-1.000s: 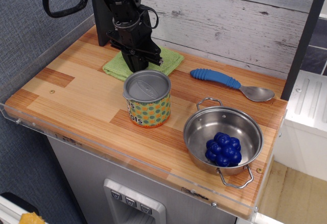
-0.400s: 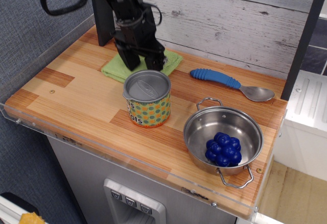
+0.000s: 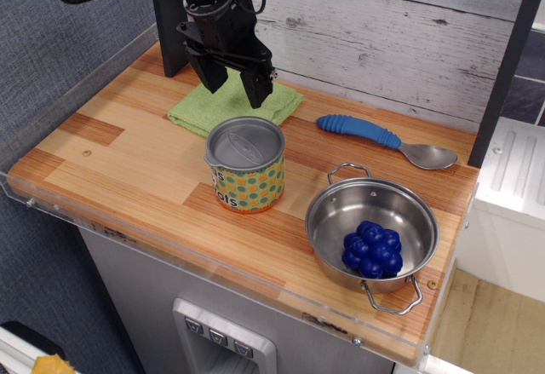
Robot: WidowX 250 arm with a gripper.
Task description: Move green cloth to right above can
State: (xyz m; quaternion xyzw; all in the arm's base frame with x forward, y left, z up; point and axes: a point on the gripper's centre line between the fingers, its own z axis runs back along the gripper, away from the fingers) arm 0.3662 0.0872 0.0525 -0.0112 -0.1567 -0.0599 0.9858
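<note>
The green cloth (image 3: 223, 106) lies flat on the wooden table just behind the can (image 3: 245, 163), its near edge close to the can's grey lid. The can stands upright with a yellow label dotted green and orange. My black gripper (image 3: 237, 85) hangs a little above the cloth with its two fingers spread apart and nothing between them. The arm hides the far edge of the cloth.
A blue-handled spoon (image 3: 383, 138) lies to the right of the cloth. A steel pot (image 3: 372, 229) with handles holds a blue berry cluster (image 3: 371, 248) at the front right. The plank wall stands behind; a clear rim (image 3: 153, 242) edges the table.
My gripper has opened and risen off the cloth. The cloth now lies released behind the can. The can, spoon and pot have not moved.
</note>
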